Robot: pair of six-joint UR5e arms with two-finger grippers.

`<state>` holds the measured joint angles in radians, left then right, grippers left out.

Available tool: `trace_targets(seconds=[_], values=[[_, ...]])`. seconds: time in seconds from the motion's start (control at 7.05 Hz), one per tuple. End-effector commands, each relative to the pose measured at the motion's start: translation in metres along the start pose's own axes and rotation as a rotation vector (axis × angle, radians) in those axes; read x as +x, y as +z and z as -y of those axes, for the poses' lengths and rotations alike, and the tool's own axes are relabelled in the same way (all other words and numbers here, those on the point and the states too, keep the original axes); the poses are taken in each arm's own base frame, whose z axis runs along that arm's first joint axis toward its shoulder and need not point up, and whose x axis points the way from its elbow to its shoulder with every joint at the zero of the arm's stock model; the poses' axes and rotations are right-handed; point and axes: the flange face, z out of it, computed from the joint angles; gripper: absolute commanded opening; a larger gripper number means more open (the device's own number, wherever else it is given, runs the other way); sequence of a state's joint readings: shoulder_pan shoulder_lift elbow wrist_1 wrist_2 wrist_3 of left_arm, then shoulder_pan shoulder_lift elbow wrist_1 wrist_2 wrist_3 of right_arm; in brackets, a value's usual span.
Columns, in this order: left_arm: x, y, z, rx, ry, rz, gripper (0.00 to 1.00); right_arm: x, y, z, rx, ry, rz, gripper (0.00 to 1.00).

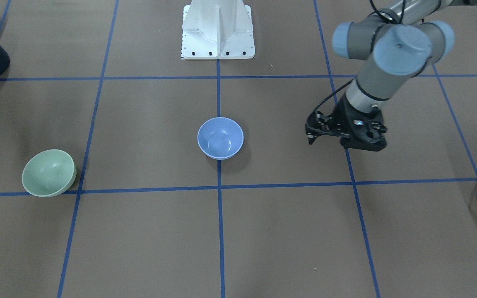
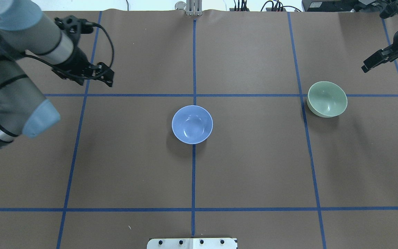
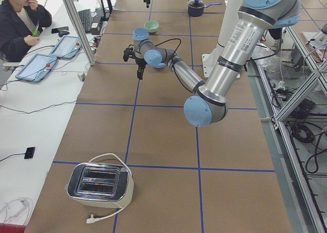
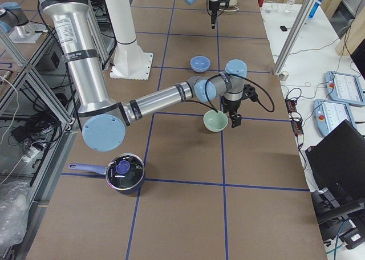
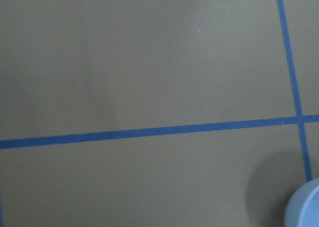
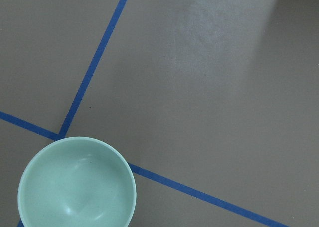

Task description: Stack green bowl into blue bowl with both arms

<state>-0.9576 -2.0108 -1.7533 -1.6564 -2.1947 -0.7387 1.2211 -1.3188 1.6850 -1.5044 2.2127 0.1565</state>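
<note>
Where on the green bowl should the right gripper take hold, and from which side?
By the rim, from above: the green bowl sits mouth-up and empty, so one finger can go inside and one outside the thin wall. The rim arc nearest the right gripper looks easiest.

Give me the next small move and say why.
Probably shift the right hand over the green bowl's rim and lower it. The bowl sits just beside that hand, untouched, well apart from the blue bowl at the table's centre.
</note>
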Motion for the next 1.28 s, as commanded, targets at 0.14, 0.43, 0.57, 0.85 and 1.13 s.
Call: trace_targets(seconds=[0.14,0.43,0.57,0.85,1.13], values=[[-0.235,-0.082,-0.01,-0.068,0.16,0.146,0.99,0.011,0.012,-0.022,0.013,-0.014,0.017,1.0],[-0.364,-0.12,-0.051,-0.119,0.121,0.182,0.99,0.019,0.023,-0.041,0.007,-0.01,0.037,1.0],[-0.412,-0.113,-0.082,-0.156,0.126,0.176,0.99,0.015,0.033,-0.045,-0.011,-0.02,0.04,1.0],[-0.446,-0.104,-0.119,-0.193,0.113,0.171,0.99,-0.009,0.074,-0.041,-0.032,-0.087,0.062,1.0],[-0.46,-0.104,-0.14,-0.195,0.076,0.162,0.99,-0.019,0.098,-0.024,-0.024,-0.081,0.08,0.99]])
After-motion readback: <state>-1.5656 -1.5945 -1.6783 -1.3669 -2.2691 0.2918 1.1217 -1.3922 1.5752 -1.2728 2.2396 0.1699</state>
